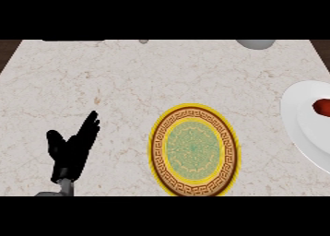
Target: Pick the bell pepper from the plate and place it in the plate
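Note:
A red bell pepper (327,107) lies on a white plate (298,120) at the right edge of the counter, partly cut off by the view. In the middle stands a patterned plate (194,150) with a yellow rim, brown band and green centre, nothing on it. My left hand (71,150) rests open at the lower left, fingers straight and pointing up and right, well apart from both plates. My right hand does not show.
A pale marble counter (127,83) fills the view. At its far edge sit a grey rounded object (256,43), a small grey thing (144,41) and a dark flat shape (72,40). Dark wood shows beyond the corners.

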Motion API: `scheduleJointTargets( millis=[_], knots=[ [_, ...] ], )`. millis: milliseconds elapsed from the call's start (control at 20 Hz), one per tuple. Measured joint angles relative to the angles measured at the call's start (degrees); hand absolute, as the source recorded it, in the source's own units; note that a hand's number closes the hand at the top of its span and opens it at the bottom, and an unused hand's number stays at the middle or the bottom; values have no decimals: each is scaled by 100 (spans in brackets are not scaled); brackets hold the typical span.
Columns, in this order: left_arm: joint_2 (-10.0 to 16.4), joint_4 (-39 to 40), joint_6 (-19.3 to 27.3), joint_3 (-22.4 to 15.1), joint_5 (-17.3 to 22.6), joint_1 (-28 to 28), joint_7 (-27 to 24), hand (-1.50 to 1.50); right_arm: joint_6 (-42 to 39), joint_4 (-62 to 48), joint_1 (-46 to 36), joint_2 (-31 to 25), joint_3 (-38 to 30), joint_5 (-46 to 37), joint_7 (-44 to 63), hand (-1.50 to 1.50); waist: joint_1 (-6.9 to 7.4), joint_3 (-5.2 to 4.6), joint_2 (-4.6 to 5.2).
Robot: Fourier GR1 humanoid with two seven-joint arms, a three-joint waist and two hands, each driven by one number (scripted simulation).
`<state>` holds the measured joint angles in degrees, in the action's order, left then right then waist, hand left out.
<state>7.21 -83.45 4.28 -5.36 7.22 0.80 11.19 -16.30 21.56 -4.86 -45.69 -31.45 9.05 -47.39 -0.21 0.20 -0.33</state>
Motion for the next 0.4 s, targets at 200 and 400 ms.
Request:
scheduleJointTargets(
  millis=[200,400],
  knots=[
    [46,65,-104,124,34,-37,-21,0,-5,233,434,-1,59,11,-59,-150,-5,0,-5],
    [24,43,-146,145,14,-57,71,0,62,791,936,210,81,136,-30,-150,-12,-6,-7]
  ],
)
